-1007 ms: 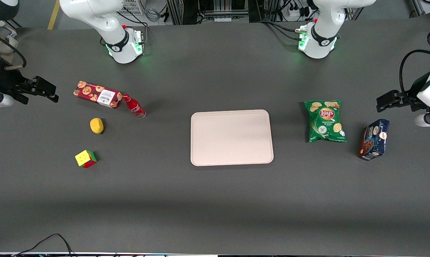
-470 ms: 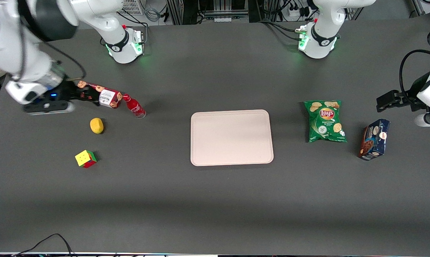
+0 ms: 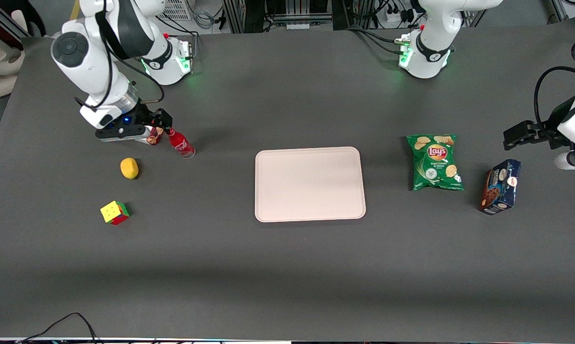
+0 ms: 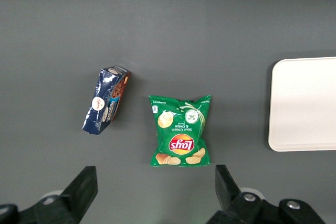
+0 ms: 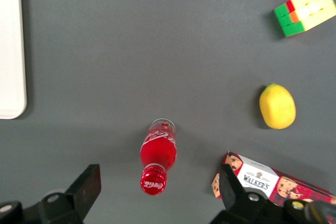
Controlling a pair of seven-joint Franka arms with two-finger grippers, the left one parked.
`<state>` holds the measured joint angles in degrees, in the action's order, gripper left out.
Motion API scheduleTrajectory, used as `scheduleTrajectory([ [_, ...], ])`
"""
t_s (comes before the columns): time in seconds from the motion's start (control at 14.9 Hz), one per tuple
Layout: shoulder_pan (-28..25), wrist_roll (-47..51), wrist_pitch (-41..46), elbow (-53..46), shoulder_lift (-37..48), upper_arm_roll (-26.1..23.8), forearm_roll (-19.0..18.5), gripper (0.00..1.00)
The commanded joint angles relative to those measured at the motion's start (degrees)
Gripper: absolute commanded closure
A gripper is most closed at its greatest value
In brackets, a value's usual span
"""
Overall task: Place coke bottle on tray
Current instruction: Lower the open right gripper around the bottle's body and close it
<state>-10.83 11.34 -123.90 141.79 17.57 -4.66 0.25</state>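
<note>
The coke bottle [image 3: 181,143] is small and red with a red cap and lies on its side on the table, toward the working arm's end. In the right wrist view the coke bottle [image 5: 158,153] shows from above, its cap between my spread fingers. My right gripper [image 3: 159,120] hovers open and empty above the bottle's cap and the cookie box; it also shows in the wrist view [image 5: 160,182]. The pale pinkish-beige tray [image 3: 310,184] lies empty at the table's middle; its edge [image 5: 10,51] shows in the wrist view.
A red cookie box [image 3: 154,138] lies beside the bottle, mostly hidden under my gripper. A lemon [image 3: 129,168] and a colour cube [image 3: 114,212] lie nearer the front camera. A green chip bag [image 3: 435,162] and a blue box [image 3: 501,186] lie toward the parked arm's end.
My right arm has swung in from the table's end to above the cookie box and the bottle's cap. The bottle and the other objects have not moved.
</note>
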Motion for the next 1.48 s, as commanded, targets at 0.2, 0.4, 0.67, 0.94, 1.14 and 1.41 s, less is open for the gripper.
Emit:
scheduleTrajectory([
  [0.2, -0.07, 0.87, -8.27, 7.44, -0.08, -2.55, 1.24, 0.0],
  [0.4, -0.07, 0.79, -10.04, 8.24, -1.66, -2.55, 1.24, 0.0],
  [0.67, -0.07, 0.79, -11.18, 9.47, -2.45, -2.72, 1.24, 0.0],
  [0.94, -0.15, 0.26, -11.45, 9.56, -3.86, -2.81, 1.24, 0.01],
  [1.14, -0.15, 0.0, -11.01, 9.56, -3.78, -2.81, 1.24, 0.13],
  [1.41, -0.24, 0.0, -11.01, 9.47, -3.86, -2.81, 1.24, 0.58],
])
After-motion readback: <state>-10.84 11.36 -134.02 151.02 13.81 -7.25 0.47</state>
